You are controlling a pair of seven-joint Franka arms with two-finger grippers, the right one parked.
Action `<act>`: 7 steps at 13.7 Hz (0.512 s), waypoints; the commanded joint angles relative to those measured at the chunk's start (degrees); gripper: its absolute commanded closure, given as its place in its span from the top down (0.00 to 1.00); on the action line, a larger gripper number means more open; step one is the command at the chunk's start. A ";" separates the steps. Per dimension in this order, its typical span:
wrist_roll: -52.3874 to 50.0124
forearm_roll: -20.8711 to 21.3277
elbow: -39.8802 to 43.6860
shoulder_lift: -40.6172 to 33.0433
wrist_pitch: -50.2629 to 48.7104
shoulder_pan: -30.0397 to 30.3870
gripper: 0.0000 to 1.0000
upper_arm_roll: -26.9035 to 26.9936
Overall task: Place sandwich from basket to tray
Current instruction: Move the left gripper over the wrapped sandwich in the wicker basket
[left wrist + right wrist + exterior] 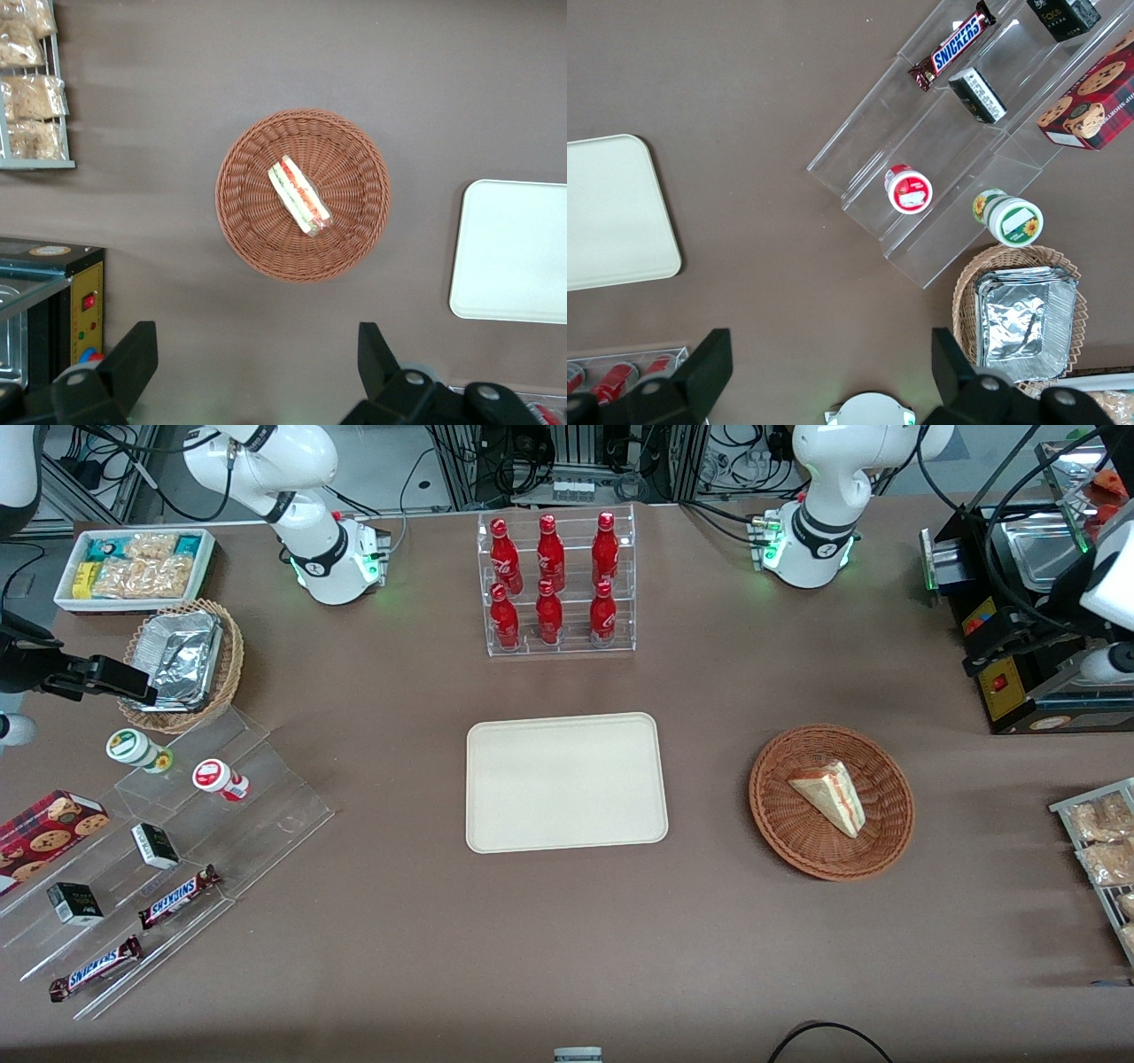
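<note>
Brown table (567,939); cables, metal racks (585,460) at rear, possibly grey floor.

Your gripper (257,367) shows only its two spread fingertips; its body is cut off. The tray (514,252) runs off the wrist view's edge.

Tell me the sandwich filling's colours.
Red and green stripes on the sandwich, clearest from the left wrist.
</note>
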 commanded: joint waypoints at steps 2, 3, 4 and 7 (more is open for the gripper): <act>1.22 -0.71 2.15 1.42 -1.30 -0.78 1.00 0.61; 1.22 -0.62 1.98 1.86 -1.38 -0.69 1.00 0.60; 1.05 -0.54 1.28 2.56 -1.04 -0.78 1.00 0.43; -4.12 -0.36 0.05 6.77 2.46 -1.04 1.00 0.17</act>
